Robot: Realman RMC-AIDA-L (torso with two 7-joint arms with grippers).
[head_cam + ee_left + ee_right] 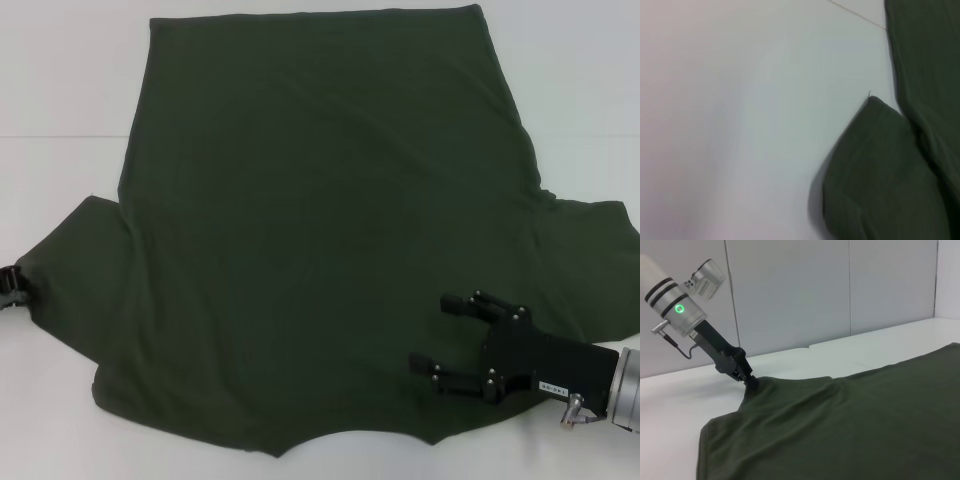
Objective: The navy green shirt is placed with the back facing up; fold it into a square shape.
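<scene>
The navy green shirt (320, 230) lies spread flat on the white table (60, 90), hem at the far side and neckline at the near edge. My left gripper (13, 284) is at the tip of the left sleeve. In the right wrist view the left gripper (752, 383) is pinched on that sleeve edge, and the cloth rises to a small peak there. My right gripper (436, 332) hovers open over the near right shoulder area, its fingers (462, 301) spread and pointing left. The left wrist view shows only the sleeve (875, 170), part of the shirt's body and bare table.
The right sleeve (590, 260) reaches almost to the right border of the head view. Bare white table (740, 120) lies left of the shirt and beyond the hem. A grey wall (840, 290) stands behind the table.
</scene>
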